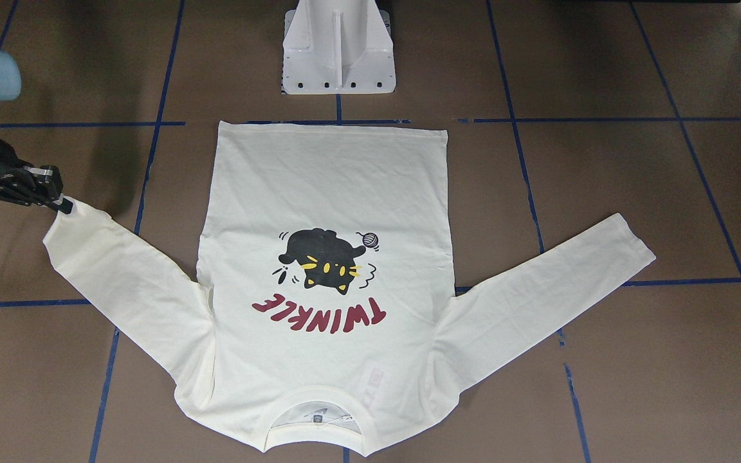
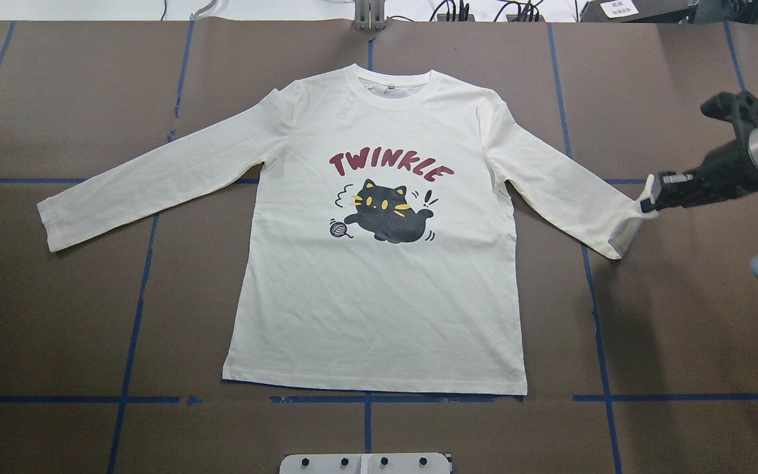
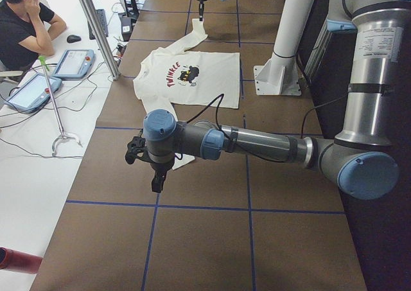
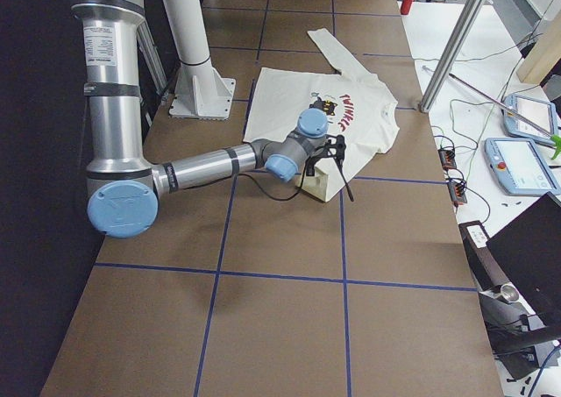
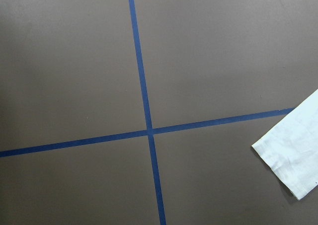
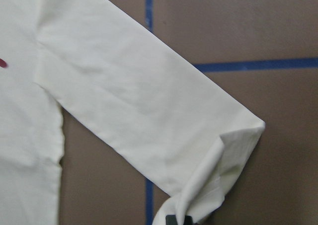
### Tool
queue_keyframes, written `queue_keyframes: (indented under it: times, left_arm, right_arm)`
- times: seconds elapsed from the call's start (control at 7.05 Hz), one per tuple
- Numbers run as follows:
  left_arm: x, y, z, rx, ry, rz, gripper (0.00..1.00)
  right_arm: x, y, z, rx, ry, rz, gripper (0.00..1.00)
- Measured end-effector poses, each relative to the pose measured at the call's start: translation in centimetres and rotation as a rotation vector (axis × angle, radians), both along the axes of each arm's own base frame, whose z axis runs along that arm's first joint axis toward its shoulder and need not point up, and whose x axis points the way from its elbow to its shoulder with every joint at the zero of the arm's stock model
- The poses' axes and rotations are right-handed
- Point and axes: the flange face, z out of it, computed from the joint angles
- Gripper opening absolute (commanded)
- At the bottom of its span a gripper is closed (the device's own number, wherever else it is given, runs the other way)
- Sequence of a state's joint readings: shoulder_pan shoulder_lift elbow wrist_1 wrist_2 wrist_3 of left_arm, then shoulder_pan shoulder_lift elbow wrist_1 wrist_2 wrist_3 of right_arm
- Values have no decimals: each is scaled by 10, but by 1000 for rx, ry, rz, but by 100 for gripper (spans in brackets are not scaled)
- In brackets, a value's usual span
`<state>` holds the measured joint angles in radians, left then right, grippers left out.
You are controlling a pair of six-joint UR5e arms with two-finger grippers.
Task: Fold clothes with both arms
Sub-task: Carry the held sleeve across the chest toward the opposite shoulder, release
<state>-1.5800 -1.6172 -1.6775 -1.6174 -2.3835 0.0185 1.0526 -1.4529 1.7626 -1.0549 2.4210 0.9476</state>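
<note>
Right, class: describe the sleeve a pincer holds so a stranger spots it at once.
Find the cream shirt spread print-up on the brown table. Follow its sleeve on the robot's right to the cuff. Unlike the other sleeve, lying flat, this cuff is pinched up by the right pincer.

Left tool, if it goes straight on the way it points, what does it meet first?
Probably the bare table, near a blue tape cross; the left tool points down. The shirt cuff lies aside.
</note>
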Motion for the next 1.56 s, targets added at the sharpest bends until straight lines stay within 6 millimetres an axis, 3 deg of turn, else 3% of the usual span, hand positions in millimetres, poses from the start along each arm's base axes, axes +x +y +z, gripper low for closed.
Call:
queue_keyframes:
  times: [0.28,0.57,0.71,0.85,1.13,1.42,1.56]
  left_arm:
    - [0,-3,-5,20,0,-3,100]
    - [0,-4,-7,26,-1,-4,100]
    - [0,-5,-6,25,-1,-4,100]
    - [0,-5,-5,23,-1,-4,100]
    - [0,-5,-2,19,-1,-4,100]
    - [0,-4,1,14,-1,-3,100]
    - [0,-4,3,11,-1,-3,100]
  right_arm:
    - [-23,-63,-117,-32,-48,11,0]
    - [-60,-125,-223,-17,-91,21,0]
    - [-85,-147,-269,6,-101,14,0]
    - [-126,-158,-311,36,-89,8,0]
    - [-206,-141,-361,106,-66,-5,0]
    - [-263,-106,-371,165,-59,-23,0]
    - [-280,-93,-368,191,-59,-20,0]
